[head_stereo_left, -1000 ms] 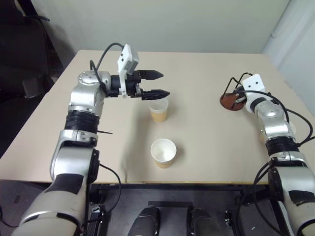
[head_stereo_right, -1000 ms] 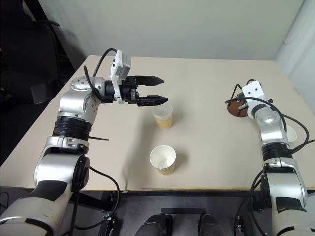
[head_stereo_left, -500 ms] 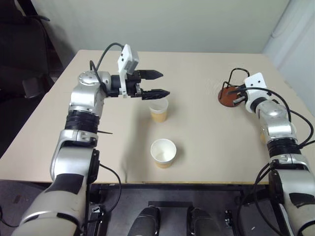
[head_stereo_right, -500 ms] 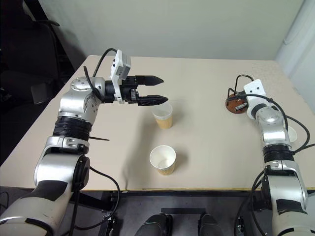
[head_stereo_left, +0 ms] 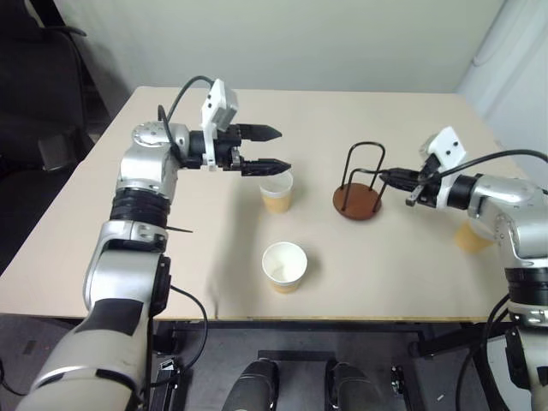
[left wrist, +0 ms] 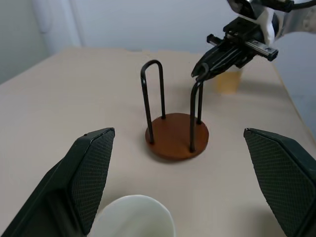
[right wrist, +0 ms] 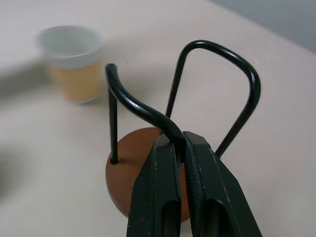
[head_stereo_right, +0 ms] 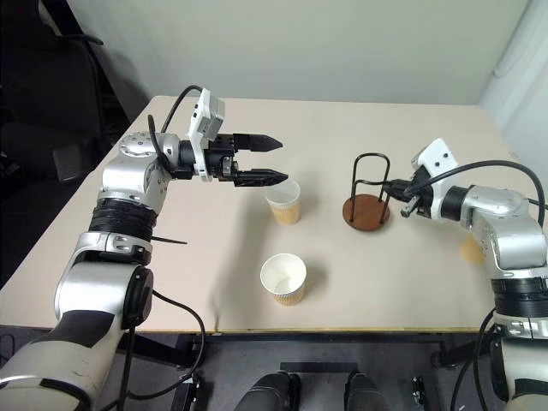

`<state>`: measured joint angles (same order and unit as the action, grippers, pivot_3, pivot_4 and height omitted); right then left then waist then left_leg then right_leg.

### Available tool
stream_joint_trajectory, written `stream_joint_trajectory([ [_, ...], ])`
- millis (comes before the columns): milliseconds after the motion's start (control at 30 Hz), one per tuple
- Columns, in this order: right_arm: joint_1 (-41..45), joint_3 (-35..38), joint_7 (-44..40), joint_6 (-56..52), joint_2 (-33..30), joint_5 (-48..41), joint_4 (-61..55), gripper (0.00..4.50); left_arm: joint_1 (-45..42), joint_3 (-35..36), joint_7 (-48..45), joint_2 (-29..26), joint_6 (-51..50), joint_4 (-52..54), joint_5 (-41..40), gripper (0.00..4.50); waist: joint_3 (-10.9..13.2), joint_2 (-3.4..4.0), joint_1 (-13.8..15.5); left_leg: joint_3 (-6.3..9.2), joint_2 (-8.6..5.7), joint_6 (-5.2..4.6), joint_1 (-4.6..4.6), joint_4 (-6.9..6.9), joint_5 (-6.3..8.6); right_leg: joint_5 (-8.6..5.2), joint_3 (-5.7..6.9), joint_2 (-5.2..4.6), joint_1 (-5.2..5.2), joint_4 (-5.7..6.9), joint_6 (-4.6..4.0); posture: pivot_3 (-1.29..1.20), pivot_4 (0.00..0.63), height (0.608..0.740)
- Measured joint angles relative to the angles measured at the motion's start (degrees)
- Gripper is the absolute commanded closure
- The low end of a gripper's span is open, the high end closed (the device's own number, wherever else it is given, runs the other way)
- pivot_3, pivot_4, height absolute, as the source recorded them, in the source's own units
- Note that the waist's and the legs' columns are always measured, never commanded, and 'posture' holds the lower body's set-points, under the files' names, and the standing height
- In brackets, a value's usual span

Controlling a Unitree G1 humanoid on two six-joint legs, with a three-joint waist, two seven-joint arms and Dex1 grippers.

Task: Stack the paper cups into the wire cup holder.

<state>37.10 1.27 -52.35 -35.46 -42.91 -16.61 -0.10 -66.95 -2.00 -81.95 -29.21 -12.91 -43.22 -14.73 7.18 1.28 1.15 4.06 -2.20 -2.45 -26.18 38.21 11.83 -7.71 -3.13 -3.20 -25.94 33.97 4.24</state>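
Right wrist view shows the right pincer [right wrist: 180, 148] clamped on one thin wire loop of the wire cup holder [head_stereo_left: 358, 181], with the two fingers pressed together around the wire near its top. The holder stands on the surface [head_stereo_left: 360, 274] with its round brown base flat, between the right arm and the far paper cup [head_stereo_left: 276, 190]. The left pincer [head_stereo_left: 276, 149] hangs just above this cup with its fingers wide apart and holds nothing. A second paper cup [head_stereo_left: 284, 265] stands nearer to the robot, and a third paper cup [head_stereo_left: 473, 237] is partly hidden behind the right arm. The main risk seems to be the grip itself: the wire is thin and round, so the holder could turn or slip in the fingers and tip over if the arm pulls it sideways. The base may also catch on the surface and tilt. If the holder comes much closer, it could knock the far cup. The right arm could also push over the cup behind it.
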Motion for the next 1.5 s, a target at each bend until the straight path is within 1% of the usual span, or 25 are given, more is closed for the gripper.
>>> stream_joint_trajectory([
  [267, -1.63, -1.99, -0.7, -0.32, -0.61, 0.6, -0.86, 4.47, -0.27, -0.47, -1.79, -1.14, 0.98, -1.77, 1.17, 0.0, 0.0, 0.0, -0.21, 0.0, 0.01, -0.1, 0.02, 0.01, -0.15, 0.03, -0.01, 0.0, -0.01, 0.06, 0.05, 0.0, 0.15, 0.74],
  [467, -1.63, -2.67, -0.61, 2.12, -0.57, 2.11, -0.43, 4.47, -0.27, -0.46, -1.71, -1.14, 1.18, -1.78, 1.24, 0.0, 0.0, 0.0, -0.16, 0.0, -0.01, -0.12, 0.02, 0.04, -0.15, 0.04, -0.01, -0.01, 0.0, 0.05, 0.06, 0.0, 0.15, 0.74],
  [600, -1.63, -3.29, -0.17, 5.87, -0.56, 4.57, 2.01, 4.47, -0.28, -0.43, -1.44, -1.15, 1.2, -1.77, 1.24, 0.0, 0.0, 0.0, -0.18, -0.01, 0.0, -0.13, 0.02, 0.04, -0.15, 0.05, -0.01, -0.01, 0.0, 0.06, 0.08, 0.0, 0.15, 0.74],
  [700, -1.62, -3.7, -0.16, 7.21, -0.53, 5.5, 3.32, 3.73, -0.28, -0.43, -1.4, -1.14, 1.2, -1.77, 1.24, 0.0, 0.0, 0.0, -0.2, 0.0, 0.0, -0.13, 0.05, 0.04, -0.16, 0.06, -0.01, -0.01, 0.03, 0.06, 0.09, 0.0, 0.15, 0.74],
  [733, -1.66, -4.14, -0.25, 7.45, -0.53, 5.77, 4.2, 3.41, -0.28, -0.43, -1.37, -1.14, 1.2, -1.77, 1.24, 0.0, 0.0, 0.0, -0.2, 0.0, 0.0, -0.14, 0.05, 0.05, -0.16, 0.06, -0.01, -0.01, 0.03, 0.06, 0.09, 0.0, 0.15, 0.74],
  [1000, -3.1, -4.74, -0.91, 8.1, -1.37, 6.77, 4.89, 0.56, -0.28, -0.43, -1.31, -1.11, 1.2, -1.77, 1.23, 0.0, 0.0, 0.0, -0.18, -0.01, -0.01, -0.14, 0.04, 0.04, -0.16, 0.06, -0.01, -0.01, 0.03, 0.05, 0.1, 0.0, 0.15, 0.74],
  [1200, -5.06, -3.33, -2.93, 5.74, -4.54, 4.62, 1.75, 0.56, -0.39, -0.43, -1.45, -0.85, 1.2, -1.79, 1.23, 0.0, 0.0, 0.0, -0.1, -0.03, -0.01, -0.13, 0.02, 0.04, -0.15, 0.06, -0.03, -0.01, 0.03, 0.04, 0.1, 0.0, 0.15, 0.74],
  [1367, -5.04, 1.81, -2.92, 2.63, -6.5, 1.53, -1.01, 0.56, -0.69, -0.43, -1.49, -0.32, 1.38, -2.21, 1.23, 0.0, 0.0, 0.0, -0.09, -0.03, -0.01, -0.13, 0.03, 0.05, -0.16, 0.06, -0.02, -0.01, 0.04, 0.05, 0.1, 0.0, 0.15, 0.74],
  [1500, -6.02, 2.78, -3.44, 1.41, -8.87, 0.14, -4.03, 0.56, -0.94, -0.46, -1.78, 0.17, 1.73, -2.84, 1.26, 0.0, 0.0, 0.0, -0.06, -0.03, -0.01, -0.13, 0.03, 0.04, -0.16, 0.04, -0.02, -0.01, 0.04, 0.06, 0.12, 0.0, 0.15, 0.74],
])
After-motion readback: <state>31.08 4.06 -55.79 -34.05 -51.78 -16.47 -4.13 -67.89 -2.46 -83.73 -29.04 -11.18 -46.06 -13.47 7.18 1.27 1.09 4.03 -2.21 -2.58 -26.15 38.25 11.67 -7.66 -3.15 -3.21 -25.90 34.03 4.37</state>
